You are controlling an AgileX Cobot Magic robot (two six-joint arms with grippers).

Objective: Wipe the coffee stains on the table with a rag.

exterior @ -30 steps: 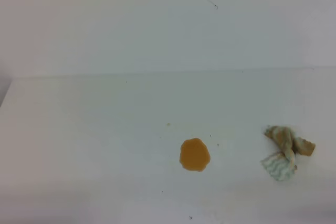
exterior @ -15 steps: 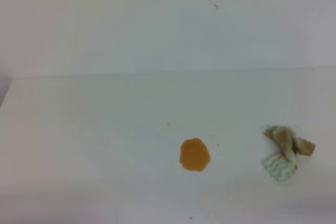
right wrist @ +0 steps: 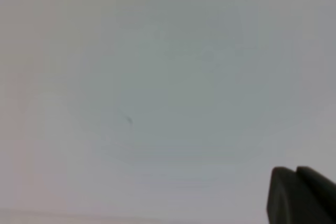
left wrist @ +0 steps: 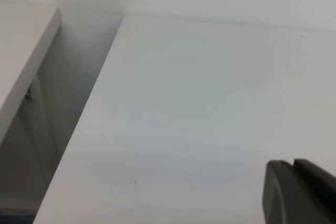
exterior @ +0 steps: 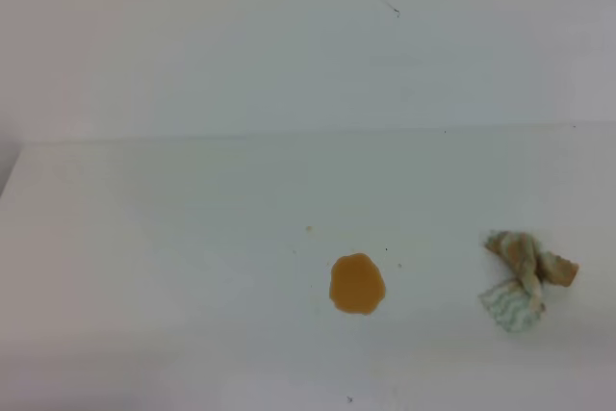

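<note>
nothing's moved in the last second: rag (exterior: 527,279) sits right of the stain (exterior: 357,284), untouched. right gripper (right wrist: 302,195) is closed and empty, left gripper (left wrist: 299,192) can't tell. you haven't started.

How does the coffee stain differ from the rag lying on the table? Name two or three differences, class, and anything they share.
The coffee stain is flat; the rag is a lumpy wad. The stain is evenly orange-brown; the rag is whitish with green stripes and tan patches. The stain is roundish; the rag is irregular. Both rest on the white table, apart.

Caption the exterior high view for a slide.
Orange-brown coffee blotch on white matte table, crumpled green-striped stained rag lying apart to its right.
</note>
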